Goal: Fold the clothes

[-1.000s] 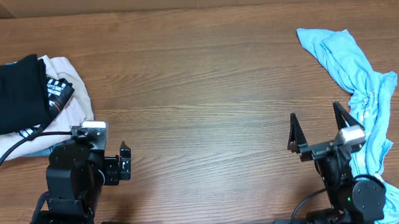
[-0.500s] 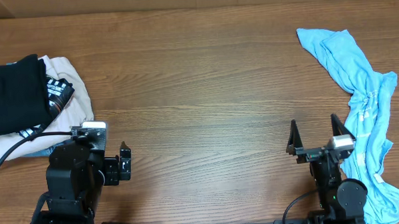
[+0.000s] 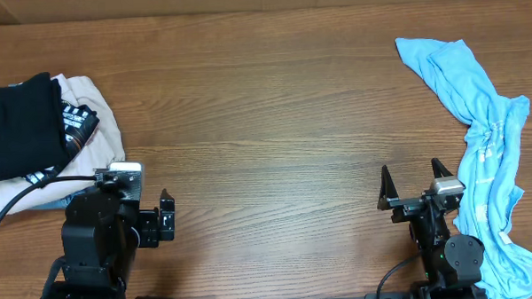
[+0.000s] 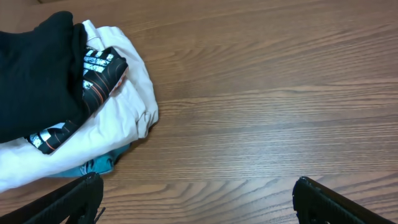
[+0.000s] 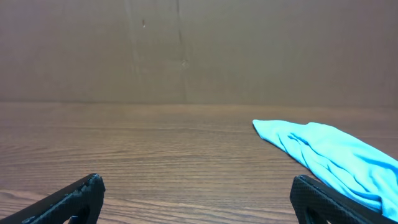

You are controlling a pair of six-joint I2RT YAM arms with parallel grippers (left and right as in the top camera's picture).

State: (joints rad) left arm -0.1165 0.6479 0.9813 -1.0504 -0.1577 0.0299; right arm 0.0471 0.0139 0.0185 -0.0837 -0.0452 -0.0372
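Note:
A plain black garment point(image 3: 17, 123) lies bunched on top of a pile at the table's left edge, and it also shows in the left wrist view point(image 4: 37, 74). My left gripper point(image 3: 131, 212) is near the front edge, below and to the right of that pile. It is open point(image 4: 199, 193) over bare wood and holds nothing. At the front right my right gripper point(image 3: 411, 175) is also open point(image 5: 199, 190) and empty, apart from any cloth.
Under the black garment lie a black shirt with white lettering point(image 3: 79, 122), a white garment point(image 3: 96, 102) and a bit of teal cloth point(image 4: 93, 165). A light blue garment point(image 3: 482, 124) trails down the right side, close to the right arm. A brown wall point(image 5: 186, 50) backs the table.
My right gripper has come down lower toward the table, still open. The left arm and all the clothes have stayed put.

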